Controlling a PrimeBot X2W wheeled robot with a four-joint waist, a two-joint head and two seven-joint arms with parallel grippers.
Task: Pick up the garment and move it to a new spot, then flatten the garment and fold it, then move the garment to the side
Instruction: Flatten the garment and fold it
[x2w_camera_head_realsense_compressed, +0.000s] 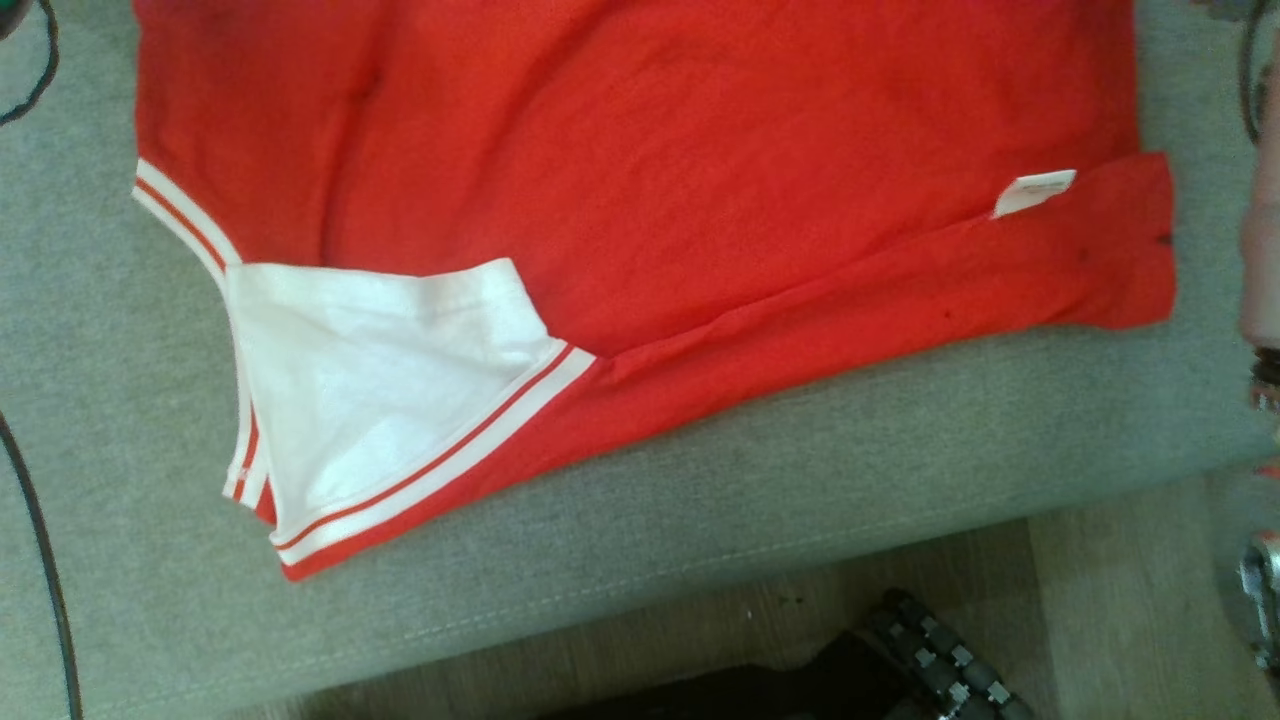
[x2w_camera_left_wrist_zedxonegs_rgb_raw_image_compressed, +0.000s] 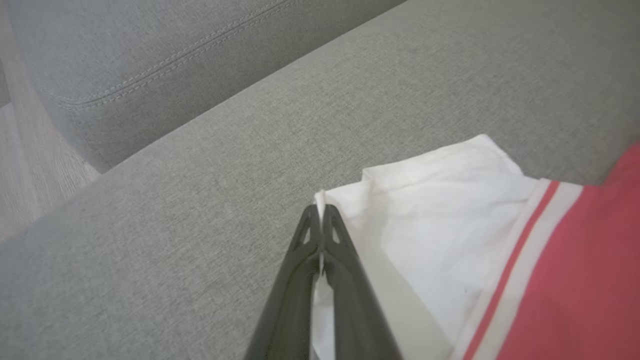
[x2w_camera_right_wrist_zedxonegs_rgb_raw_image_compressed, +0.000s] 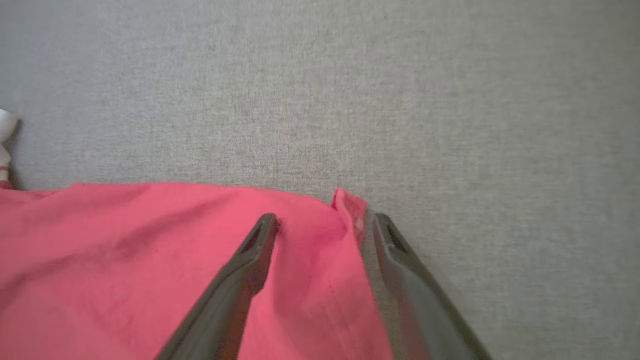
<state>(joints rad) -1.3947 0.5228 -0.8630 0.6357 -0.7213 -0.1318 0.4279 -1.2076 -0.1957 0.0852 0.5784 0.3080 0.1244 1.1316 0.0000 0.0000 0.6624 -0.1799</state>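
The left gripper (x2w_camera_left_wrist_zedxonegs_rgb_raw_image_compressed: 321, 216) is pinched together on the white inside edge of the garment (x2w_camera_head_realsense_compressed: 700, 180). The right gripper (x2w_camera_right_wrist_zedxonegs_rgb_raw_image_compressed: 325, 225) has its fingers apart, straddling the garment's red corner. The garment lies spread on a grey cushion (x2w_camera_head_realsense_compressed: 700, 500). A black cable (x2w_camera_head_realsense_compressed: 45, 570) runs beside the garment's striped end, and wood floor (x2w_camera_head_realsense_compressed: 1100, 600) lies beyond its near edge.

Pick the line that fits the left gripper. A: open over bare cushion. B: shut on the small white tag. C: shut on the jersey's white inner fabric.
C: the left gripper is closed with a white edge of the garment pinched between its fingers.
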